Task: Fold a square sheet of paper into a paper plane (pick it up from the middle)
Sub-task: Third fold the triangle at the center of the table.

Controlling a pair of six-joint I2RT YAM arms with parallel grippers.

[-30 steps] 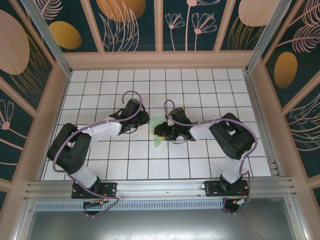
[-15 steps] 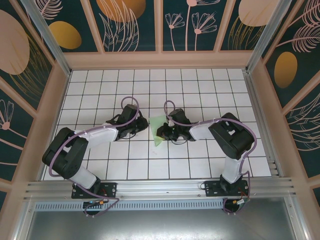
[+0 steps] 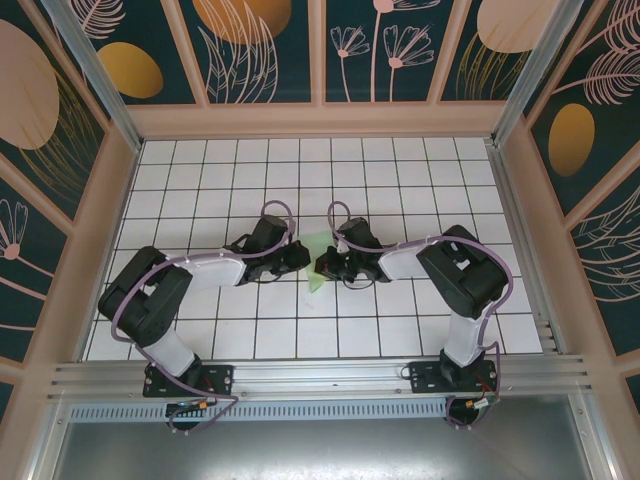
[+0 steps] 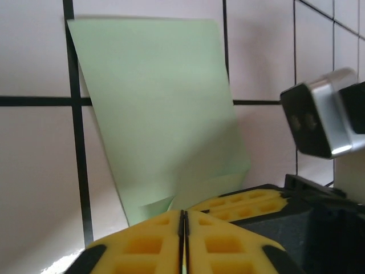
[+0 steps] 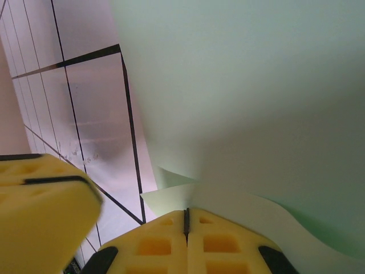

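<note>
The pale mint-green sheet of paper (image 3: 314,246) lies mid-table, creased and narrower than square, and lies mostly flat between the two grippers. My left gripper (image 3: 300,258) meets it from the left and my right gripper (image 3: 323,264) from the right, tip to tip. In the left wrist view the paper (image 4: 159,114) runs down to the left gripper (image 4: 182,220), whose yellow fingers are shut above its near edge. In the right wrist view a lifted fold of the paper (image 5: 256,85) ends in the right gripper (image 5: 186,216), shut on it.
The white grid-tiled table (image 3: 400,180) is ringed by a raised tan wall (image 3: 320,120). The right gripper's fingers (image 4: 245,202) and camera housing (image 4: 319,120) sit close beside my left fingers. The left gripper's finger (image 5: 45,200) crowds the right wrist view.
The left gripper has moved right up to the paper's edge. Both grippers have closed from partly open to shut, and the paper still lies mostly flat between them.
</note>
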